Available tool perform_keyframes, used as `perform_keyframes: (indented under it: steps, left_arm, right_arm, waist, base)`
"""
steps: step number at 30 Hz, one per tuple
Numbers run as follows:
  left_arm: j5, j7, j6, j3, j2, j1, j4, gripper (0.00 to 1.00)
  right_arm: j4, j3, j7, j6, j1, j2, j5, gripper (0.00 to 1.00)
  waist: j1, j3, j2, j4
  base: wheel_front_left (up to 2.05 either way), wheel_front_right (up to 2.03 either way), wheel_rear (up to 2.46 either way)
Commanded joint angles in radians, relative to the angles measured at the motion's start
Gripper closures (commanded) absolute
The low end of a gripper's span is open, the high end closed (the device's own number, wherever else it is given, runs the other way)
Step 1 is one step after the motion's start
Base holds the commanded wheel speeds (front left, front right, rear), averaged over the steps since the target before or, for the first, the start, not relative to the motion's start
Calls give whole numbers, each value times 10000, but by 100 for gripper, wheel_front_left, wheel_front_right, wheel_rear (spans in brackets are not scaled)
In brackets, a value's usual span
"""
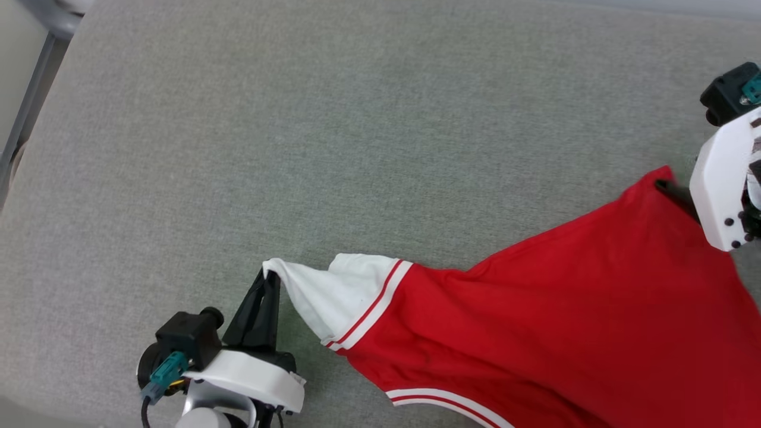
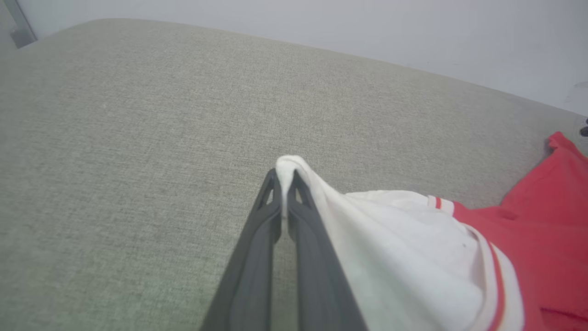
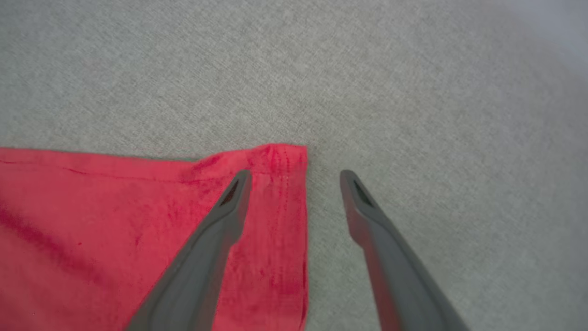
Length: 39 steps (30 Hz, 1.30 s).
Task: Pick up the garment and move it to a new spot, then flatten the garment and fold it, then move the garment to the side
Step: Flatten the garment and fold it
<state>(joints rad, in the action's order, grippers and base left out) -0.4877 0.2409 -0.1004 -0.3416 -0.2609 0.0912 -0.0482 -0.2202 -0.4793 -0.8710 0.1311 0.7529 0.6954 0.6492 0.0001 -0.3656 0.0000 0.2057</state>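
Observation:
The garment (image 1: 565, 309), a red jersey with a white sleeve and red-white striped trim, is stretched across the lower right of the grey cloth surface. My left gripper (image 1: 270, 276) is shut on the tip of the white sleeve (image 2: 390, 248), and the fabric bulges out above the closed fingers (image 2: 262, 239). Over the red hem corner (image 3: 275, 170) at the far right, my right gripper (image 3: 296, 177) stands open: one finger (image 3: 220, 225) lies over the red cloth and the other is above the bare surface beside the hem. Its lettering is hidden.
The grey fabric-covered surface (image 1: 297, 131) stretches wide to the left and back of the garment. A metal frame post (image 1: 27, 101) runs along its far left edge. A pale wall (image 2: 413, 32) rises behind the surface.

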Motion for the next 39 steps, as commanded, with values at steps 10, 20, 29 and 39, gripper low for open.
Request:
perform_keyframes:
  steps: [10, 20, 29, 39]
  left_arm:
    - [83, 163, 179, -117, 305, 544, -308, 100]
    - [134, 206, 250, -18, 276, 530, -605, 100]
    - [48, 198, 241, 298, -133, 479, -225, 100]
    - [362, -467, 209, 603, -998, 1404, 1123, 100]
  right_arm:
    - [-2108, -1634, 395, -5, 112, -266, 291, 0]
    - [-2480, -2309, 2407, -6, 780, -219, 896, 100]
    - [-2245, -2357, 5001, -9, 855, 13, 1529, 100]
    - [-1383, -1991, 6544, -9, 426, 413, 1645, 100]
  waist:
    - [-1, -501, 0, 437]
    - [-1, -132, 0, 212]
    - [-1, 1012, 0, -362]
    - [-1, 2108, 0, -999]
  base:
    - [0, 0, 0]
    - [0, 0, 0]
    - [0, 0, 0]
    - [0, 0, 0]
